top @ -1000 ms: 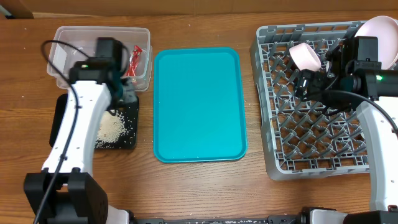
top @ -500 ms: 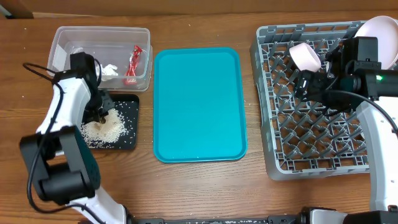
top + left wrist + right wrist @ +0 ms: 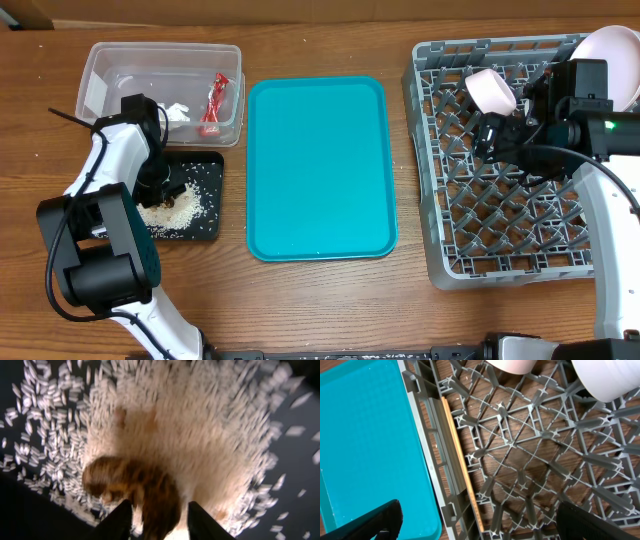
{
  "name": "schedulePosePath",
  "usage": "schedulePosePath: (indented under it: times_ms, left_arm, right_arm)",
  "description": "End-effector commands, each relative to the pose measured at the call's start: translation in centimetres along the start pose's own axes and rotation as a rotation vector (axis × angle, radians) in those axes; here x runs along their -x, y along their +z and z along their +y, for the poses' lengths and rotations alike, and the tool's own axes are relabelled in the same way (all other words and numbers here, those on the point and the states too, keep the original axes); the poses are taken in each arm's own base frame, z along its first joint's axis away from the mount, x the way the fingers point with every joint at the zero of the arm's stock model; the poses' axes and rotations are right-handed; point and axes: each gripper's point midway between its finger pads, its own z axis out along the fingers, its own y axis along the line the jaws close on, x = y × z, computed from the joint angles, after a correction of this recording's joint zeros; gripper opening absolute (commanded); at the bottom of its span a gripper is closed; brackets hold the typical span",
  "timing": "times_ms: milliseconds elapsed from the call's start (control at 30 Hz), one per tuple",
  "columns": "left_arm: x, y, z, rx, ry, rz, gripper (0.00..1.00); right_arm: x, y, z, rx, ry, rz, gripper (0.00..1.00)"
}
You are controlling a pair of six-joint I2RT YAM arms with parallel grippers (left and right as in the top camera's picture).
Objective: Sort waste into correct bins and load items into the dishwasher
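My left gripper [image 3: 163,186] hangs low over the black tray [image 3: 207,226]. Its jaws stand open a little around the small brown food lump [image 3: 135,485], which rests on the pile of rice grains [image 3: 200,425]. The clear tub [image 3: 110,85] behind it holds the red wrapper [image 3: 217,100] and the white paper scrap [image 3: 178,113]. My right gripper [image 3: 480,520] is wide open and empty above the left side of the grey dish rack [image 3: 450,250]. A wooden chopstick [image 3: 457,455] lies along the rack's edge. A white cup [image 3: 490,90] and a pale bowl [image 3: 610,50] stand in the rack's far part.
The teal serving tray [image 3: 320,165] lies bare between the bins and the rack; its corner [image 3: 365,435] shows beside my right gripper. Loose rice is scattered across the black tray. Bare wooden table runs along the front edge.
My left arm swung from above the tub down onto the rice pile in the black tray, and its jaws have parted from the brown lump. The right arm has not moved.
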Motion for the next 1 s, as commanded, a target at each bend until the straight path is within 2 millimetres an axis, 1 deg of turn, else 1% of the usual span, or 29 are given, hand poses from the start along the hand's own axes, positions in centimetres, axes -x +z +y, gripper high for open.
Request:
schedulePosePath:
  times_ms: [0, 133, 233, 267, 300, 400, 467, 500, 600, 633, 700, 733, 767, 800, 867, 933, 967]
  left_arm:
    - [1.3, -1.5, -0.2, -0.010, -0.009, -0.020, 0.45]
    - [2.4, -4.3, -0.7, -0.060, -0.015, -0.051, 0.47]
    - [3.3, -7.0, -0.9, -0.098, -0.022, -0.107, 0.48]
    - [3.5, -7.7, -1.1, -0.111, -0.022, -0.123, 0.48]
    - [3.6, -9.1, -1.3, -0.138, -0.018, -0.157, 0.49]
    - [3.4, -11.5, -1.9, -0.175, -0.006, -0.216, 0.49]
    - [3.0, -13.0, -2.8, -0.209, 0.015, -0.252, 0.50]
    - [2.7, -13.8, -3.5, -0.233, 0.032, -0.265, 0.53]
    - [1.5, -15.7, -6.6, -0.315, 0.149, -0.298, 0.61]
    - [1.0, -16.0, -7.7, -0.326, 0.205, -0.307, 0.67]
    - [-0.2, -16.3, -9.6, -0.324, 0.309, -0.314, 0.84]
    - [-0.9, -16.3, -10.5, -0.320, 0.371, -0.312, 0.92]
    - [-1.6, -16.2, -11.2, -0.315, 0.432, -0.308, 0.98]
    - [-2.4, -16.2, -11.7, -0.307, 0.491, -0.300, 0.99]
    - [-3.8, -16.0, -12.1, -0.287, 0.542, -0.269, 1.00]
    - [-5.3, -15.6, -11.7, -0.269, 0.543, -0.212, 1.00]
    - [-5.9, -15.4, -11.2, -0.258, 0.524, -0.178, 1.00]
  right_arm:
    - [0.2, 0.0, -0.2, -0.010, 0.007, -0.005, 1.00]
    - [0.2, 0.0, -0.2, -0.010, 0.007, -0.005, 1.00]
    - [0.2, 0.0, -0.2, -0.010, 0.007, -0.005, 1.00]
    - [0.2, 0.0, -0.2, -0.010, 0.007, -0.005, 1.00]
    - [0.2, 0.0, -0.2, -0.009, 0.007, -0.007, 1.00]
    - [0.6, 0.0, 0.0, 0.003, 0.005, -0.023, 1.00]
    - [1.3, 0.0, 1.0, 0.053, -0.002, -0.047, 1.00]
    - [1.8, 0.0, 1.6, 0.090, -0.005, -0.063, 1.00]
    - [3.7, -0.3, 4.2, 0.229, -0.031, -0.124, 1.00]
    - [4.3, -0.4, 5.1, 0.273, -0.035, -0.147, 1.00]
    - [5.5, -0.6, 6.7, 0.338, -0.039, -0.188, 1.00]
    - [5.9, -0.6, 7.3, 0.355, -0.044, -0.201, 1.00]
    - [6.0, -0.5, 8.1, 0.366, -0.063, -0.209, 1.00]
    - [5.9, -0.3, 8.6, 0.369, -0.076, -0.205, 1.00]
    - [5.0, 0.7, 9.4, 0.355, -0.098, -0.169, 1.00]
    - [3.5, 1.9, 9.6, 0.320, -0.142, -0.106, 1.00]
    - [2.3, 2.6, 9.5, 0.295, -0.178, -0.058, 1.00]
